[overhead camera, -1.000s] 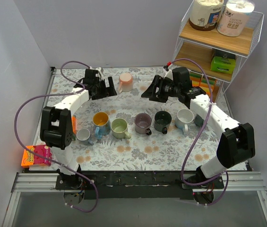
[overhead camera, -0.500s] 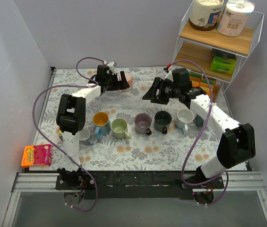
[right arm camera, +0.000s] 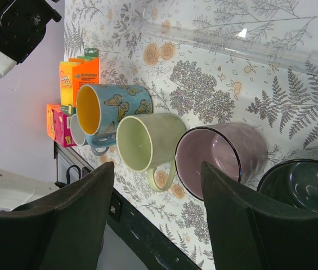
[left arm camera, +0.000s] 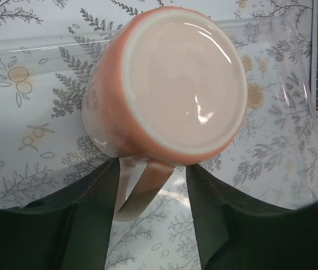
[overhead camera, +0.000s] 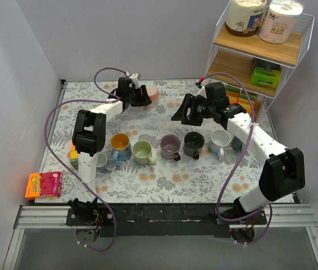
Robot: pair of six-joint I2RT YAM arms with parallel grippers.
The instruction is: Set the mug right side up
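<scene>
The pink mug (overhead camera: pixel 151 96) stands upside down at the back of the table, its pale base (left arm camera: pixel 181 84) facing up in the left wrist view. Its handle (left arm camera: pixel 142 185) points toward my left gripper (overhead camera: pixel 140 99) (left arm camera: pixel 152 169). That gripper's two dark fingers straddle the handle: the left finger lies against it, and a gap remains on the right side. My right gripper (overhead camera: pixel 183 112) (right arm camera: pixel 157 166) hangs open above the table to the right of the mug, with nothing between its fingers.
A row of upright mugs crosses the middle: small white (overhead camera: pixel 99 161), blue butterfly (overhead camera: pixel 119 147), green (overhead camera: pixel 142 152), purple (overhead camera: pixel 170 146), dark (overhead camera: pixel 193 143), white (overhead camera: pixel 220 139). An orange box (overhead camera: pixel 73 152) and a pink box (overhead camera: pixel 43 184) lie at the left. A wire shelf rack (overhead camera: pixel 260 53) stands back right.
My left arm has swung right to the pink mug and its jaws have narrowed around the handle. The right gripper has hardly moved.
</scene>
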